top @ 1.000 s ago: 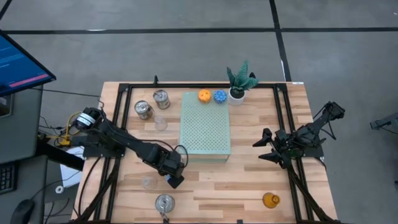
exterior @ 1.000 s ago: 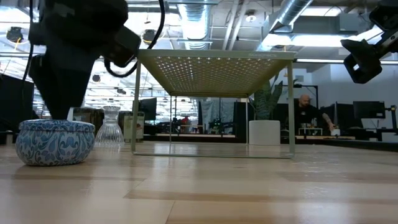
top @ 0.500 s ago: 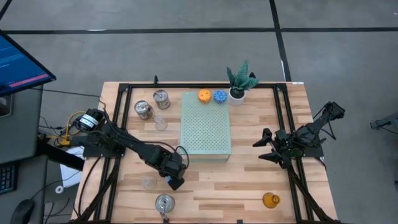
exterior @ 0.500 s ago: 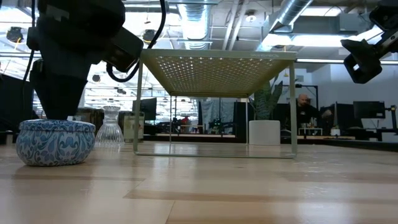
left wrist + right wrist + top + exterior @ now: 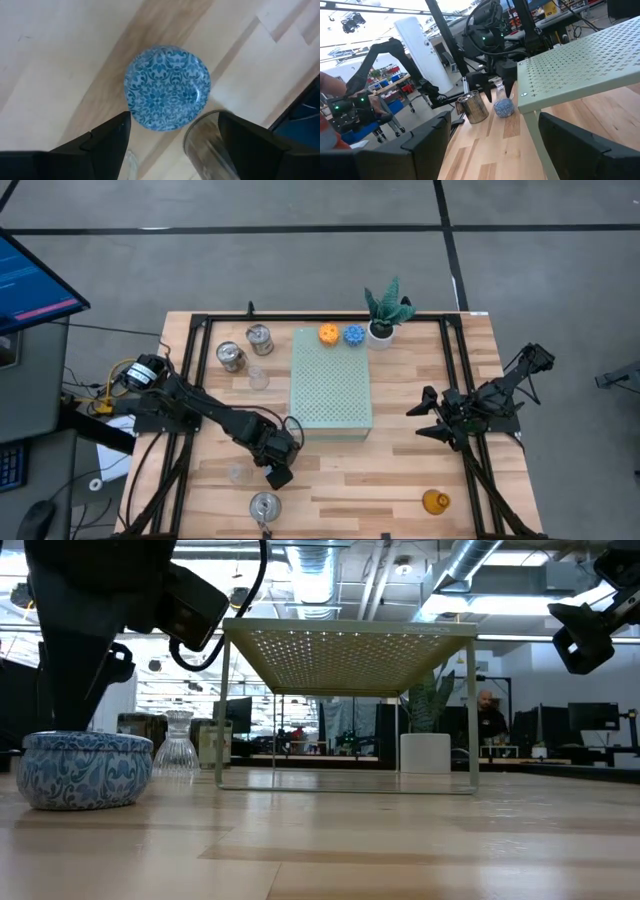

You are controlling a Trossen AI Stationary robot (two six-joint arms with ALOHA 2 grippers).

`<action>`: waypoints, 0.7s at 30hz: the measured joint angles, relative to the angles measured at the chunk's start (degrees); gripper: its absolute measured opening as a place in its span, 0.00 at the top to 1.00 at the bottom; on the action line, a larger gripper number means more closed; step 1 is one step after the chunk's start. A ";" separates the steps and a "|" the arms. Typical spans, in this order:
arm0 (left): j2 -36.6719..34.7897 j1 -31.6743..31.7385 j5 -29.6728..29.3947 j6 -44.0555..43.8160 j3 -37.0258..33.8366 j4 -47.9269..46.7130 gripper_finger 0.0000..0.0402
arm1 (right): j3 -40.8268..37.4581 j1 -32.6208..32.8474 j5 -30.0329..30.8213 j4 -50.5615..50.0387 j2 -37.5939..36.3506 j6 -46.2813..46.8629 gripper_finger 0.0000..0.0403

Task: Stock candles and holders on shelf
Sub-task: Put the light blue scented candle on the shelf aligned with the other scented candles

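Observation:
A blue patterned round candle [image 5: 85, 770] stands on the wooden table; it also shows in the left wrist view [image 5: 167, 89]. My left gripper [image 5: 172, 125] hangs right above it, pointing down, open, one finger on either side; I cannot tell whether it touches. In the high view the left gripper [image 5: 280, 474] hides the candle. An orange candle [image 5: 329, 333] and a blue candle [image 5: 354, 335] sit at the far end of the mint-green shelf [image 5: 331, 390]. My right gripper [image 5: 417, 423] waits open, raised, right of the shelf.
A silver tin [image 5: 265, 505] and a clear glass cup [image 5: 240, 472] stand close to the left gripper. Two silver tins [image 5: 231, 356] and a clear cup [image 5: 259, 378] stand left of the shelf. An amber cup [image 5: 435, 501] is at the near right; a potted plant [image 5: 385, 315] is behind the shelf.
My left gripper has shifted a little toward the table's near edge, staying above the blue candle. The right arm has kept still.

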 joint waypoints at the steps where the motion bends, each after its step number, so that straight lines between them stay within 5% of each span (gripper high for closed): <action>1: -0.26 0.00 0.10 -0.01 0.00 -0.12 0.25 | 0.00 0.00 0.00 0.00 0.02 0.00 0.28; 13: -8.85 -3.14 -0.98 -0.37 0.02 -0.30 0.25 | -0.02 -0.02 0.00 0.00 0.02 0.00 0.28; 21: -7.31 -4.86 -5.65 0.18 0.00 -0.34 0.25 | -0.02 -0.02 0.00 0.00 0.02 0.00 0.28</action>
